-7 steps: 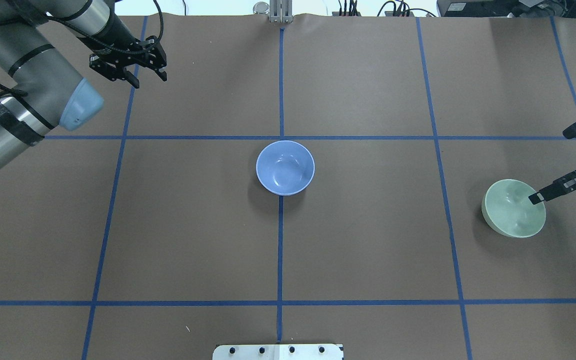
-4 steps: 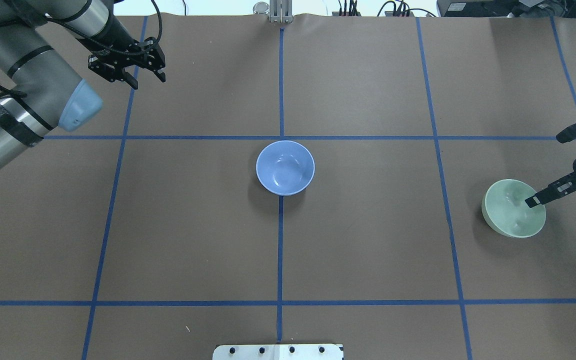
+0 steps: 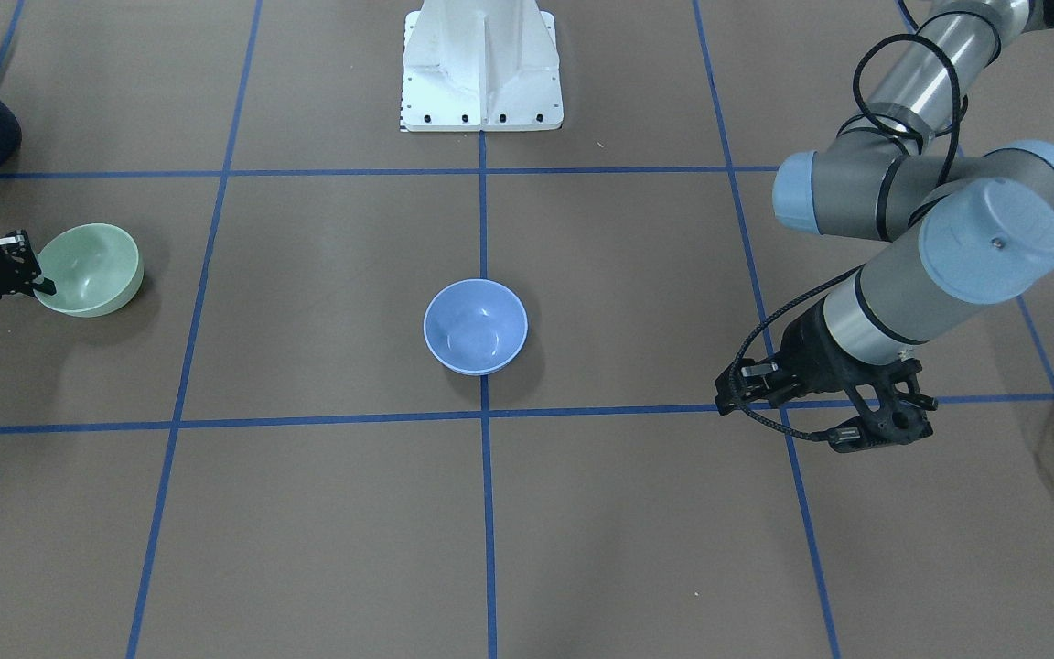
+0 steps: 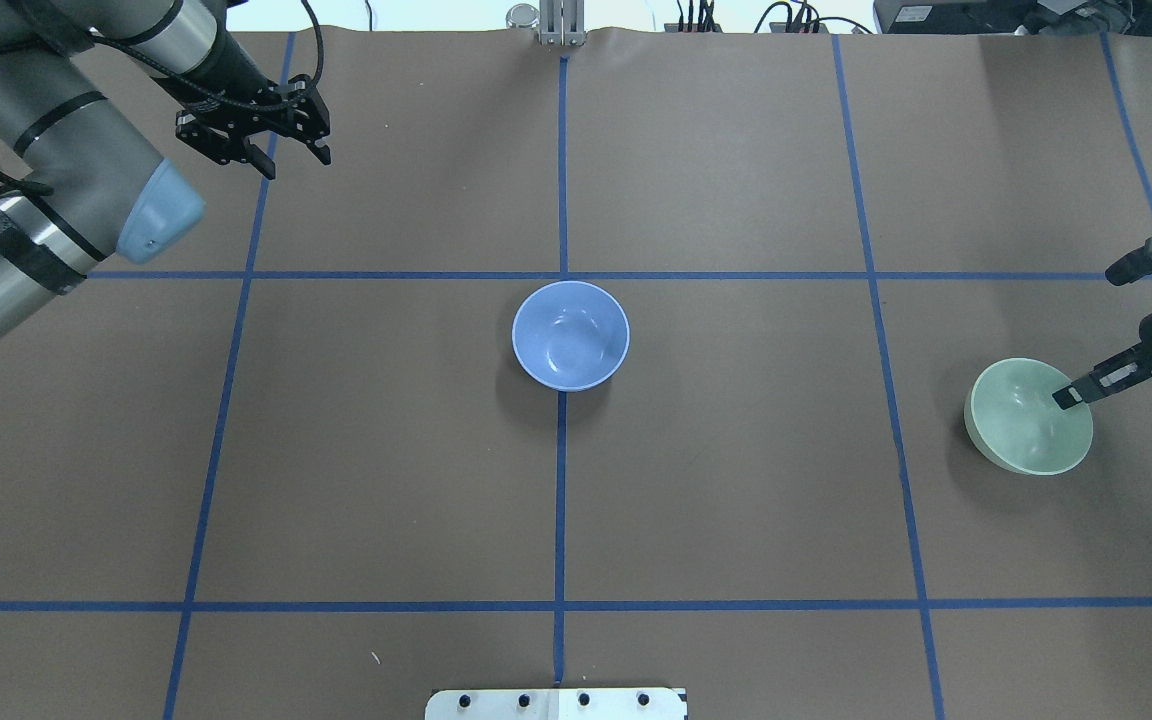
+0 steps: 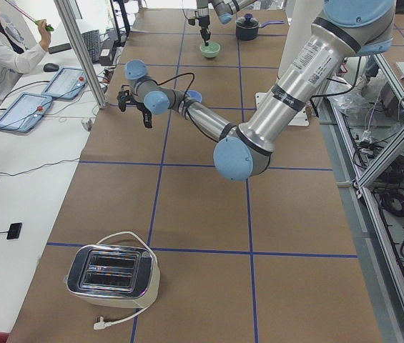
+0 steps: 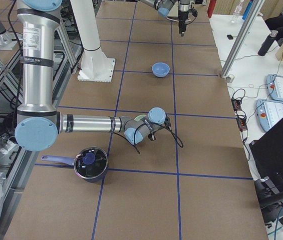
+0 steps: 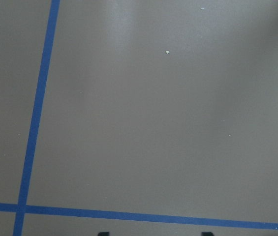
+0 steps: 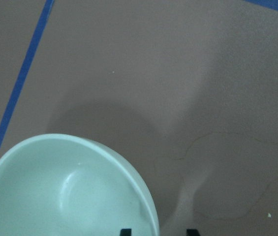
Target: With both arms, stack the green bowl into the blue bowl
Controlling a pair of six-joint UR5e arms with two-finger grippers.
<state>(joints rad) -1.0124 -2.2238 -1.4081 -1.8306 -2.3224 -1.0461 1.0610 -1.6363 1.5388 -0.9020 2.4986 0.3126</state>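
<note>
The right hand [image 4: 1068,397] had edged slightly inward over the last second, its wrist swinging toward the counter's [image 4: 736,480] middle, while the green bowl [image 4: 1021,425] stayed put. The left hand [image 4: 296,160] had stayed still.

The green bowl sat upright near the counter's right end, roughly midway between the near and far edges. The right hand stood astride the part of its rim nearest that end, one finger inside and one outside. The jaws were set narrow, and the wrist view showed a sliver of gap on each side of the rim, so it did not yet appear to be gripping. The blue bowl [image 4: 570,335] stood empty at the counter's centre, well apart from both hands. The left hand hovered with its jaws wide and empty near the far left corner.

The step in hand looked like closing on the rim before lifting. The wall is glossy and the pinch is on one side only, so the bowl could slide out or hang tilted once raised. If one finger met the wall first, it might shove the bowl toward the right edge. The two bowls are the same size, so a tilted set-down could leave the green bowl cocked on the blue one. It could also nudge the blue bowl, which nothing was steadying.
</note>
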